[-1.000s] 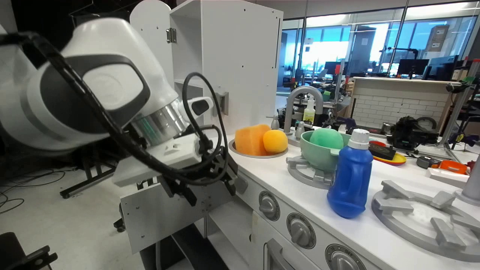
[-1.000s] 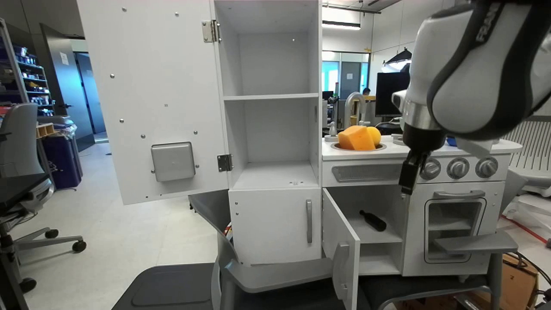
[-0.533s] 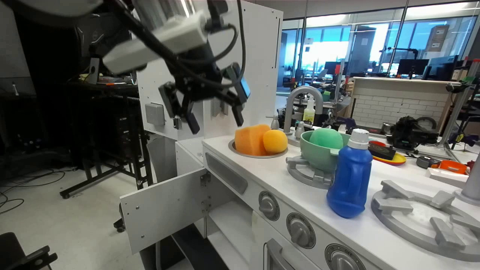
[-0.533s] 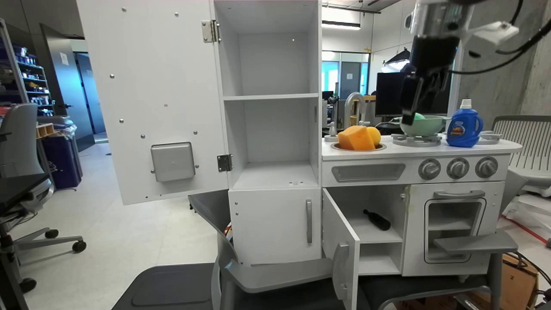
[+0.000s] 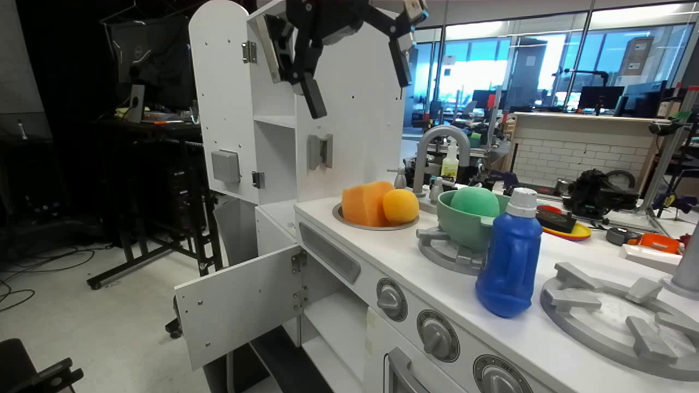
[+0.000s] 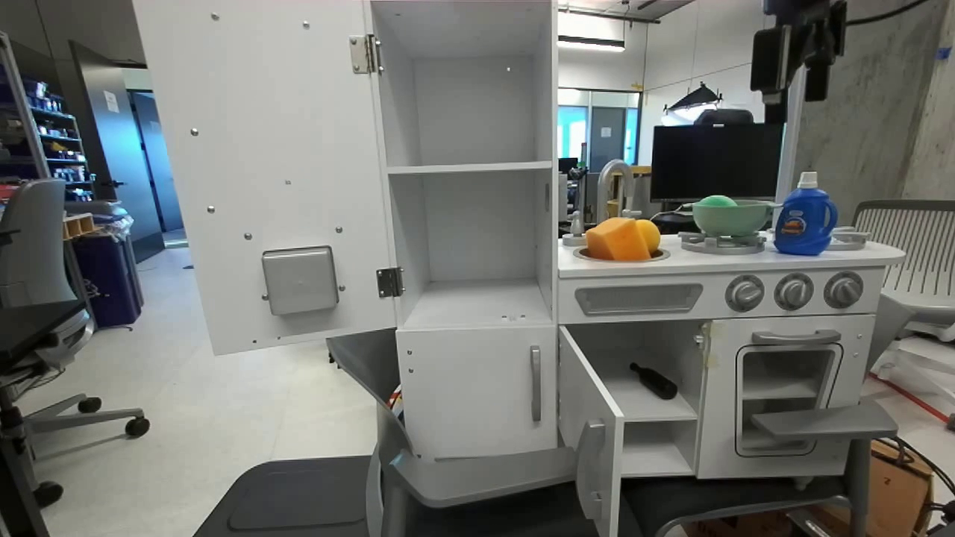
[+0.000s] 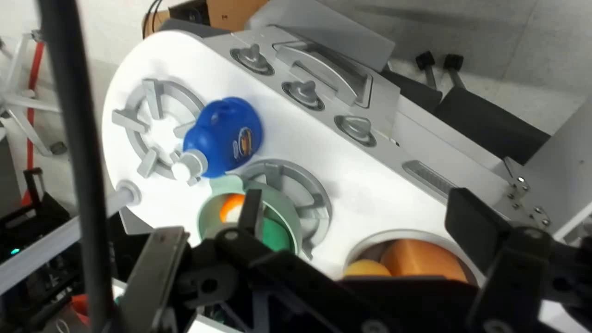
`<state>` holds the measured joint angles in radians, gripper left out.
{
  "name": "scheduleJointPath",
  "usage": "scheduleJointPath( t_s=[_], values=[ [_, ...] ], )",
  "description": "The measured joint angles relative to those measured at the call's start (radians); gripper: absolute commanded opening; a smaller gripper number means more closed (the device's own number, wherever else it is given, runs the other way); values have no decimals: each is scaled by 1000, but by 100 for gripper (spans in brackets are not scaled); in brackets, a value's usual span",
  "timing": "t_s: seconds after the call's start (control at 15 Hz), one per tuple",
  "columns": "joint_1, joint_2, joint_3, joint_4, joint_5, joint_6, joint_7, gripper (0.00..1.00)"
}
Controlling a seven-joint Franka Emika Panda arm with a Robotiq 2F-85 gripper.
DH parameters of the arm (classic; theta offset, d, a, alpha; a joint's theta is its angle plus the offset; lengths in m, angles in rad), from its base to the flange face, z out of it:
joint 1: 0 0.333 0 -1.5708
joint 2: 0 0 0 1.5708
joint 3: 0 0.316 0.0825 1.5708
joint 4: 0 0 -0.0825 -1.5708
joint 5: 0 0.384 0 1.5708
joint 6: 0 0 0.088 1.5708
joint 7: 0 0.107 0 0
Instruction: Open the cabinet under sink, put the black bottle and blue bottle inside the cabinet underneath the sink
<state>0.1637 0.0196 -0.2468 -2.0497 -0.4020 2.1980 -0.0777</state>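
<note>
The black bottle (image 6: 653, 381) lies on its side on the upper shelf of the cabinet under the sink (image 6: 627, 406). That cabinet's door (image 6: 589, 425) stands open; it also shows open in an exterior view (image 5: 240, 300). The blue bottle (image 5: 510, 256) with a white cap stands upright on the counter between the two burners. It also shows in the wrist view (image 7: 226, 134), up and left of the fingers. My gripper (image 5: 359, 93) is high above the sink side of the counter. Its jaws are wide apart with nothing between them in the wrist view (image 7: 356, 203).
A green bowl (image 5: 464, 221) with a green ball sits on a burner close beside the blue bottle. The sink (image 5: 377, 227) holds an orange block and an orange ball. The faucet (image 5: 442, 131) rises behind. A tall cabinet (image 6: 477, 224) with an open door stands beside the counter.
My gripper has risen from in front of the open lower cabinet to high above the counter. The black bottle has shifted slightly to the right on its shelf. The blue bottle has not moved.
</note>
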Motion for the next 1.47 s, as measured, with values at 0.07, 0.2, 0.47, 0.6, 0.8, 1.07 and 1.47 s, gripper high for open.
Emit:
scheduleJointPath(
  t_s=[0.07,0.2,0.47,0.6,0.8,1.07,1.47],
  values=[
    [-34,18,19,4,-2,-7,2,100],
    [-90,68,38,15,-2,-5,2,100],
    [-177,169,46,65,3,41,-4,100],
    [-217,200,47,88,19,66,-35,100],
    [-262,211,47,107,41,71,-79,100],
    [-305,240,46,125,82,109,-111,100],
    [-346,312,50,137,181,233,-145,100]
  ],
)
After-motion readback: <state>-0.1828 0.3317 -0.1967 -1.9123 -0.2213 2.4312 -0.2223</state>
